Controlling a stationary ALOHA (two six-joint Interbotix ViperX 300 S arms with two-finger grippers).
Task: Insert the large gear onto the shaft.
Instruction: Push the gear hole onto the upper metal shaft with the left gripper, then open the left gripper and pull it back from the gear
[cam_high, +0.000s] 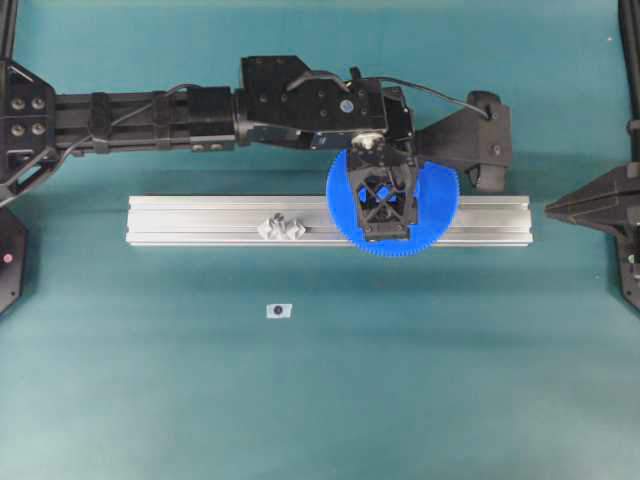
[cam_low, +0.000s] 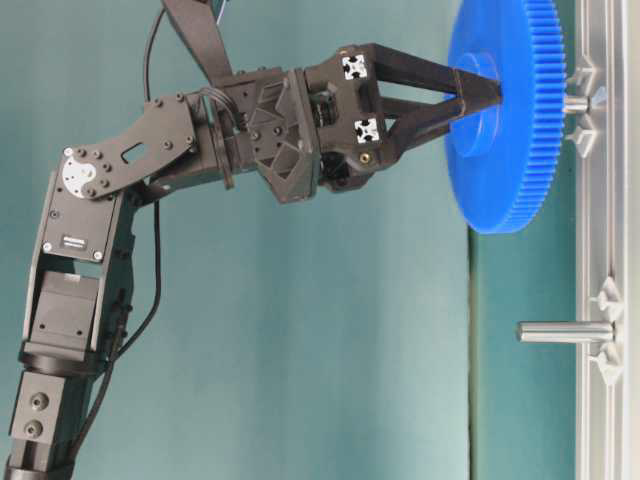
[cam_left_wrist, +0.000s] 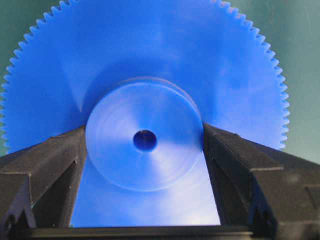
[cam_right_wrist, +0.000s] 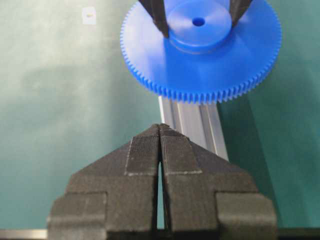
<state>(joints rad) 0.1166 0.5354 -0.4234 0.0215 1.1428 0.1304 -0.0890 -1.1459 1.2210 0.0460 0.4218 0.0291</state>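
Grips the large gear by its raised hub with the left fingers, one pressed against each side of the hub and spread about as wide as the hub itself. Carries the disc flat, face parallel to the grooved metal rail on the table, toward the rail's right end. Hangs it there at one of the rail's two shafts, between two small clear brackets, the shaft's upper part hidden by the gear. Cannot tell from the side view whether that shaft's tip touches the underside of the disc; shows no metal in the centre hole from the left wrist view. Leaves the other shaft bare, standing upright on the same rail between its own pair of brackets, well apart from the gear and to its left in the overhead view. Points the shaft's long axis straight up from the rail, in line with the axis of the hole, so seems to need no tilt. Turns on lining up the hole: likely calls for a small alignment with the shaft beneath the gear, then a straight descent there. Keeps the right fingers pressed together on nothing, off the rail's right end, farther from the shaft than the left arm.
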